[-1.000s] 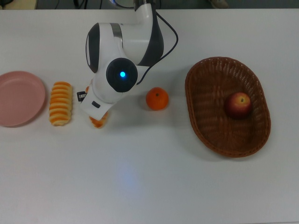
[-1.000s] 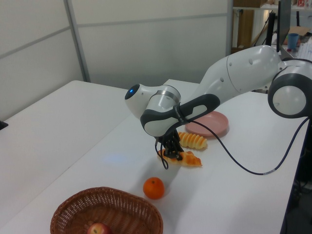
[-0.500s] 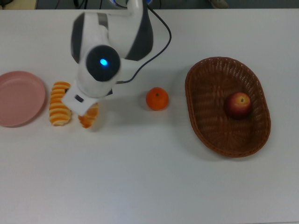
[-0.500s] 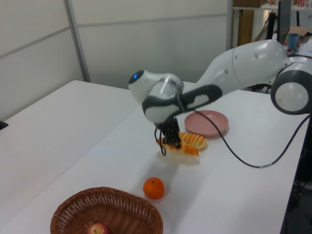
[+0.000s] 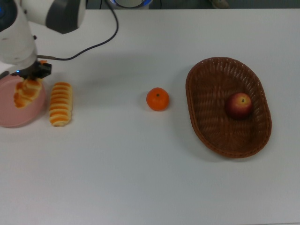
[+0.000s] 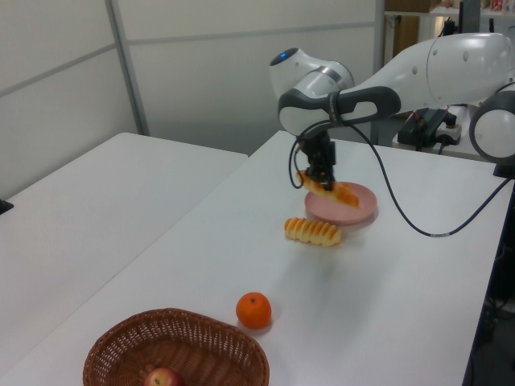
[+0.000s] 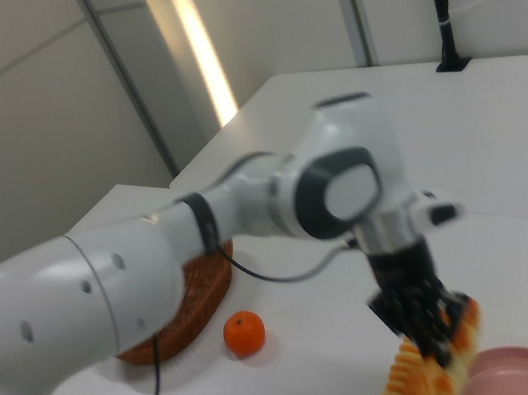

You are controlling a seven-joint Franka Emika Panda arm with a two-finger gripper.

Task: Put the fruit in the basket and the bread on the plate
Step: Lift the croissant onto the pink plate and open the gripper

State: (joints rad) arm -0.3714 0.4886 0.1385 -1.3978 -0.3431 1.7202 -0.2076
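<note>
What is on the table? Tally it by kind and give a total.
Fruit: 2, apple and mandarin
Bread: 2, ridged loaf and croissant, held in the gripper
Containers: 2, basket and pink plate
Total: 6

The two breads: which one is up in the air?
The knobbly braided croissant, held in the gripper above the pink plate. The ridged loaf lies flat on the table beside the plate.

Basket [image 5: 213, 136]: dark-brown weave. Apple [image 5: 239, 105]: red, yellowish patch. Mandarin [image 5: 157, 99]: bright orange. Plate [image 5: 11, 117]: plain pink. Loaf [image 5: 61, 104] beside plate: banded orange and pale. Croissant [image 5: 26, 92]: golden.
</note>
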